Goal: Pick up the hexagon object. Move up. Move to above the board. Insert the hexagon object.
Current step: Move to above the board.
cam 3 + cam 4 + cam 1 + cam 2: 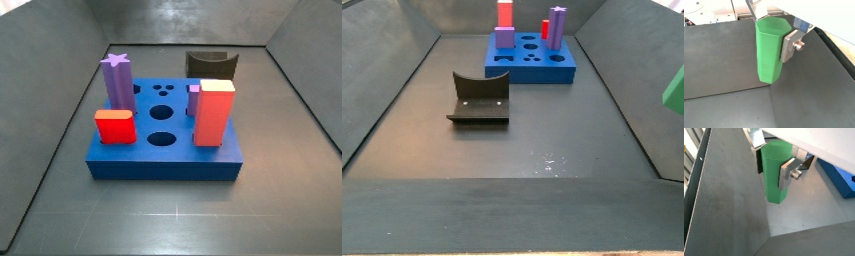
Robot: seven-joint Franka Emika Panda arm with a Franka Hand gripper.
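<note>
Gripping the hexagon object point(769, 50) between silver fingers point(791, 46), the gripper point(775, 167) holds this green post upright, lifted clear of the dark desk point(724, 60). Its jaws are closed against the post's sides. Sitting near the desk's far edge in a side view, the board point(533, 62) carries other posts, well apart from the fixture point(480, 98).

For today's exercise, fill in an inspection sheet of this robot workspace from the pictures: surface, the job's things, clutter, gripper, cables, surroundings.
Surface: dark grey floor, bare between pieces.
Job's things: green hexagon object held off the floor; blue board carries a purple star post, a red block and a short red piece.
Clutter: dark curved block lying apart from the board.
Gripper: gripper, jaws shut on the hexagon object.
Cables: nothing seen.
Surroundings: grey walls.
</note>
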